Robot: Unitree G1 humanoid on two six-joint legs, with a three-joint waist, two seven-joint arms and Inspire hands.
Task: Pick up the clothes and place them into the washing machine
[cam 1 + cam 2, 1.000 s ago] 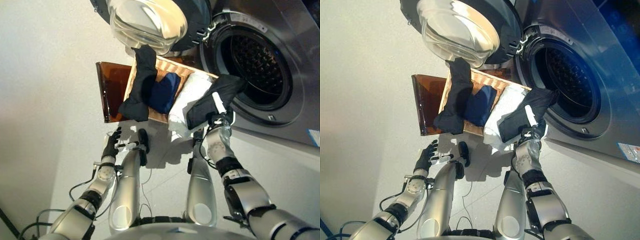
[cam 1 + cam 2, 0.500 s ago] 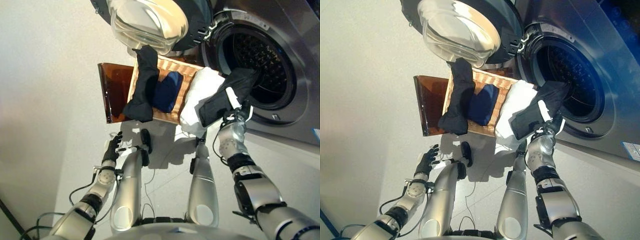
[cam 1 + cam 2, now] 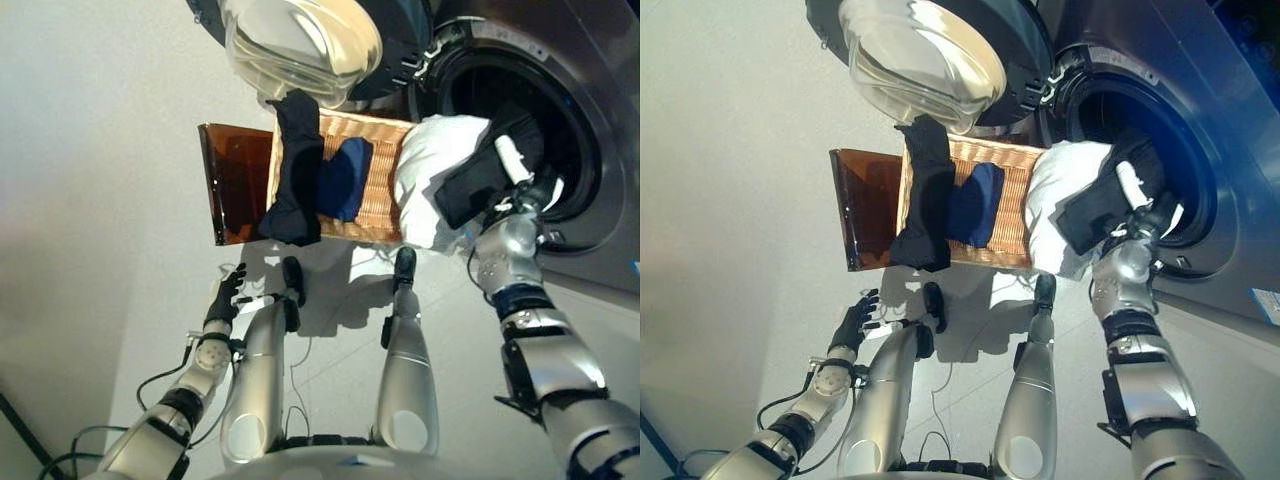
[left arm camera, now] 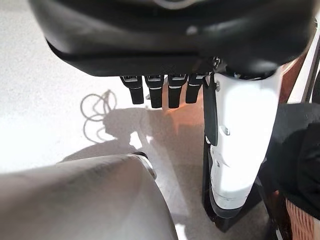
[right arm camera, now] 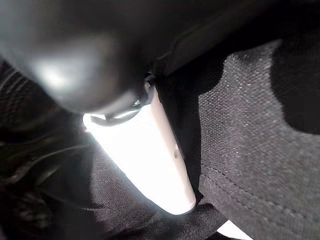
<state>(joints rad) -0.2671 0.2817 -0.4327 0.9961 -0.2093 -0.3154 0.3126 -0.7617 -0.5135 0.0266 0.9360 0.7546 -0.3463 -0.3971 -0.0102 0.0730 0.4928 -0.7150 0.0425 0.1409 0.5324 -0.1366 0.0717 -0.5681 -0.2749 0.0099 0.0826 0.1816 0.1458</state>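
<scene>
Right hand (image 3: 515, 195) raised at the mouth of the washing machine drum (image 3: 560, 110), fingers closed around a black garment (image 3: 480, 180); white thumb cover pressed into the dark cloth in the right wrist view. A white garment (image 3: 425, 165) bunches just beside it, against the drum rim. Round glass door (image 3: 300, 45) swung open above the wicker basket (image 3: 375, 205). Basket holds a navy garment (image 3: 345, 180); a second black garment (image 3: 295, 165) drapes over its edge. Left hand (image 3: 225, 295) low near the floor, fingers straight, holding nothing.
</scene>
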